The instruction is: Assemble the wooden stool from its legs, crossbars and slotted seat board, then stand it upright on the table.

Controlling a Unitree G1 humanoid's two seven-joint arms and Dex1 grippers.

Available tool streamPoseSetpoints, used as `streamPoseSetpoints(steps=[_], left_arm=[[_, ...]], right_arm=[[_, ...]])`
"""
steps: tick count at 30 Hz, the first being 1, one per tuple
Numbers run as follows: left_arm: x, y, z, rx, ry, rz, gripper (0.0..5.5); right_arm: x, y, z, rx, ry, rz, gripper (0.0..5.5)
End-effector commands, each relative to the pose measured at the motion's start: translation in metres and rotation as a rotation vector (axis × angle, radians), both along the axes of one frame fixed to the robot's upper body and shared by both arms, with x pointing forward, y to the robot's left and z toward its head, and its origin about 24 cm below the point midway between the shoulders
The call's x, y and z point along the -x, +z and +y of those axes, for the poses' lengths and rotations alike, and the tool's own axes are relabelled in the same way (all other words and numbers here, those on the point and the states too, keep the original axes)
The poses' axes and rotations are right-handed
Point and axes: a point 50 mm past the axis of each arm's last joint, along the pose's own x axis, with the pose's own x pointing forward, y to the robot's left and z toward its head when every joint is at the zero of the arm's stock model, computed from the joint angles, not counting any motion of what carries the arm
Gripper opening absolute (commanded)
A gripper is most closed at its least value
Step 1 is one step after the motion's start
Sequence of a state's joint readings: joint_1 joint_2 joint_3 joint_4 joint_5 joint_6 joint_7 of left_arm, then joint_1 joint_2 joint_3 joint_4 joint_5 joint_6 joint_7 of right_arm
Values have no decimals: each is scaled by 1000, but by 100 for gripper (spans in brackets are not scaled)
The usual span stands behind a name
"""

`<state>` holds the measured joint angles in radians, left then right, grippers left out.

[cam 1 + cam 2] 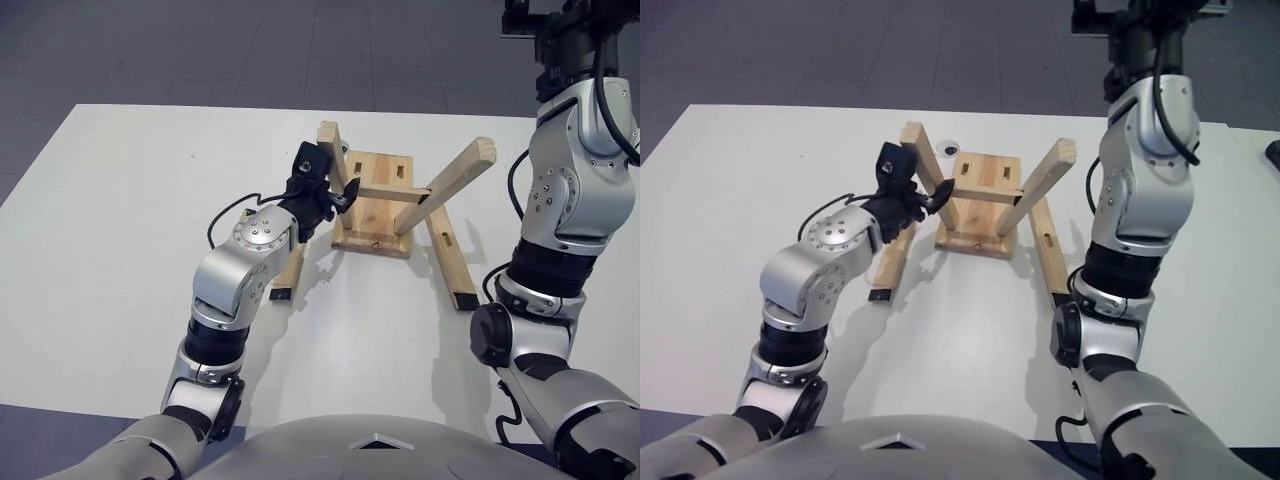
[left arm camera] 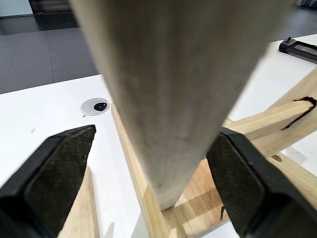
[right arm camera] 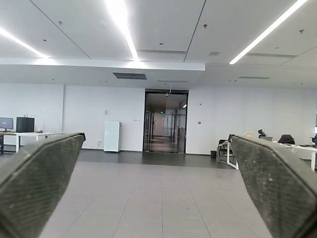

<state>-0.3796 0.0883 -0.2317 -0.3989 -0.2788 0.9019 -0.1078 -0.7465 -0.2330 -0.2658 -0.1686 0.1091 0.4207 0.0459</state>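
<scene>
Now left jaws (parted) straddle stool leg [image 2: 168, 89].

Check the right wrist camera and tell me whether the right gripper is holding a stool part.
No. The right gripper is open, with office floor visible between its fingers and no wood in them.

White table [image 1: 120, 200] carries seat board [image 1: 378, 215], left leg [image 1: 289, 272], right leg [image 1: 452, 258] flat, possibly a cable grommet [image 1: 949, 148]
</scene>
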Motion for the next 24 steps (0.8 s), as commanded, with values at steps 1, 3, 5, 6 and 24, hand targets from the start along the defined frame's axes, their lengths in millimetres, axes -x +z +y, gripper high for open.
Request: streamPoseSetpoints(steps=[1,3,5,6,24], left_arm=[[4,-4,-5,74,-69,-18,462],[4,-2,-6,105,-75,-42,498],[2,1,-6,121,-61,-86,531],[1,4,-5,139,-43,-112,538],[19,20,-19,117,-196,-299,538]], right_arm=[[-3,3,-7,-1,-18,-11,540],[-4,3,-7,-4,-21,-10,540],[-6,1,-6,4,-24,-4,540],[-7,-1,-5,14,-28,0,540],[-14,-17,-11,-12,-93,65,540]])
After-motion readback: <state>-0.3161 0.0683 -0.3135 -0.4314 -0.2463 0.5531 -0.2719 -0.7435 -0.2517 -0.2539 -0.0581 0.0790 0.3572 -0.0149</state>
